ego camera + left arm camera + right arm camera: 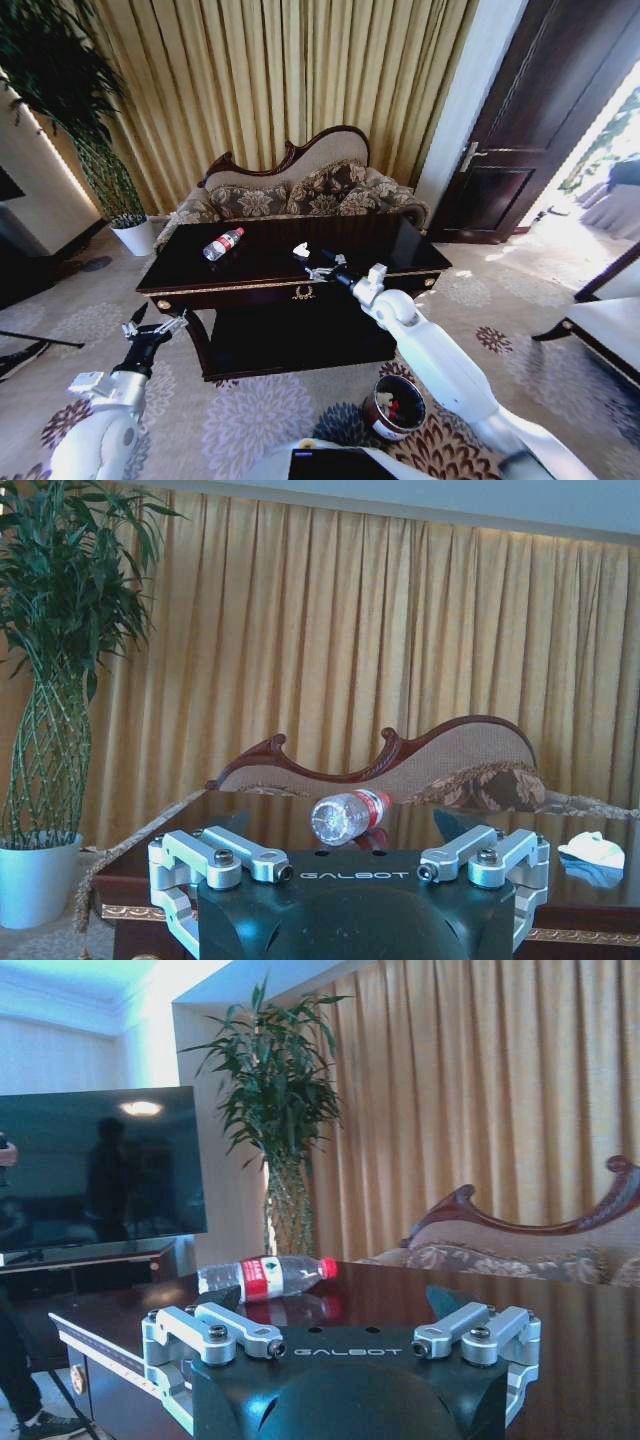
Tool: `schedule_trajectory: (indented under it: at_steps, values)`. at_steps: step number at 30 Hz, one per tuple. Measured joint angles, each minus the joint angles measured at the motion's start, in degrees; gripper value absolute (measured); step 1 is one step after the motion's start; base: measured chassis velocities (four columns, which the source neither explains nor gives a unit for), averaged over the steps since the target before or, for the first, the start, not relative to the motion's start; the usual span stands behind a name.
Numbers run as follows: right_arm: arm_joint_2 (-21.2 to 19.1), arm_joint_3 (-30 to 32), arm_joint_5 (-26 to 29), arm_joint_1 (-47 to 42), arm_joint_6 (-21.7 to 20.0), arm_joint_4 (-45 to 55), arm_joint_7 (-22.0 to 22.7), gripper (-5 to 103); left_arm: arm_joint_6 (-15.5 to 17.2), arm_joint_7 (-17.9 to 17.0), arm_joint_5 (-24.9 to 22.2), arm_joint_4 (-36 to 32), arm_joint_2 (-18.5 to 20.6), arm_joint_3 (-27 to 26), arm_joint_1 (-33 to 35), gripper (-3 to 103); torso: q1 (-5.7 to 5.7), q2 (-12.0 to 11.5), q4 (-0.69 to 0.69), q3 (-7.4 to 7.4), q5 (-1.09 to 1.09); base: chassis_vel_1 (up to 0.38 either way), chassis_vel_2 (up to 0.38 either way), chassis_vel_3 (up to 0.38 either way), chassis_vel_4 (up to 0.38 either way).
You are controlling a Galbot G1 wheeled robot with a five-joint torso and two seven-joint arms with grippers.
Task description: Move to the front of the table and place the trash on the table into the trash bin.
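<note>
- Clear plastic bottle (222, 243) lies on its side on the dark worktop (262, 272), toward its left end; a white crumpled scrap (301, 249) sits near the middle.
- You'll likely find the bottle light, slick and prone to roll; take it across the body at the red label, whose print is unreadable.
- Right gripper (322, 268) hovers over the front edge, jaws spread, empty.
- Left gripper (152, 326) waits low, left of the worktop, jaws spread, empty.
- "GALBOT" is printed on both grippers.
- Trash bin (394, 407) stands on the carpet.

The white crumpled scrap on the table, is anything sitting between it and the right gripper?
Nothing visible does. The right gripper is open over the front of the table, and the white scrap lies just beyond it on bare dark tabletop. The bottle lies well off toward the robot's left, out of that line.
</note>
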Motion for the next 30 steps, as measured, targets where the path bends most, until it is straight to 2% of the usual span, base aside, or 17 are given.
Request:
schedule_trajectory:
  at_steps: [10,13,15,16,20,21,23,24,26,27,29,30]
  values:
    - [5.42,-4.03,-0.4,7.83,0.01,-8.46,2.17,100,-0.01,-0.02,0.11,-0.22,-0.56,-0.17,0.55,100,0.0,0.0,-0.01,0.0,-0.01,0.0,0.0,0.0,0.0]
    - [7.17,-4.69,-1.33,9.85,0.01,-11.25,3.46,100,-0.02,0.0,0.14,-0.26,-0.77,-0.1,0.6,100,0.0,0.0,-0.01,0.0,-0.01,0.0,0.0,0.0,0.0]
    - [8.4,-5.02,-4.44,11.23,-1.43,-12.84,6.88,100,-0.04,0.01,0.16,-0.39,-0.81,-0.09,0.62,100,0.0,0.0,0.01,0.0,-0.01,0.0,0.0,0.0,0.0]
    - [8.4,-5.02,-4.44,11.23,-1.43,-12.84,6.88,100,-0.04,0.01,0.16,-0.39,-0.81,-0.09,0.62,100,0.0,0.0,0.01,0.0,-0.01,0.0,0.0,0.0,0.0]
    - [8.94,-6.03,-9.61,12.73,-7.42,-11.84,12.84,100,-0.05,0.02,0.21,-0.34,-0.93,-0.09,0.62,100,0.0,0.0,-0.02,-0.01,0.0,0.0,0.0,0.0,0.0]
    - [8.94,-6.03,-9.61,12.73,-7.42,-11.84,12.84,100,-0.05,0.02,0.21,-0.34,-0.93,-0.09,0.62,100,0.0,0.0,-0.02,-0.01,0.0,0.0,0.0,0.0,0.0]
    - [9.08,-6.55,-11.41,13.68,-11.01,-10.94,14.25,100,-0.06,0.05,0.29,-0.15,-1.1,0.04,0.55,100,0.0,0.0,-0.01,-0.01,0.0,0.0,0.0,0.0,0.0]
    - [9.08,-6.55,-11.41,13.68,-11.01,-10.94,14.25,100,-0.06,0.05,0.29,-0.15,-1.1,0.04,0.55,100,0.0,0.0,-0.01,-0.01,0.0,0.0,0.0,0.0,0.0]
    - [9.02,-7.4,-12.08,15.38,-16.18,-10.11,14.59,100,-0.07,0.1,0.37,0.02,-1.23,0.17,0.45,100,0.0,0.0,-0.01,-0.01,0.0,0.0,0.0,0.0,0.0]
    - [9.02,-7.4,-12.08,15.38,-16.18,-10.11,14.59,100,-0.07,0.1,0.37,0.02,-1.23,0.17,0.45,100,0.0,0.0,-0.01,-0.01,0.0,0.0,0.0,0.0,0.0]
    - [8.89,-8.73,-10.92,17.5,-20.79,-10.14,14.58,100,-0.09,0.13,0.43,0.18,-1.36,0.19,0.41,100,0.0,0.0,0.0,-0.01,-0.01,0.0,0.0,0.0,0.0]
    - [8.89,-8.73,-10.92,17.5,-20.79,-10.14,14.58,100,-0.09,0.13,0.43,0.18,-1.36,0.19,0.41,100,0.0,0.0,0.0,-0.01,-0.01,0.0,0.0,0.0,0.0]
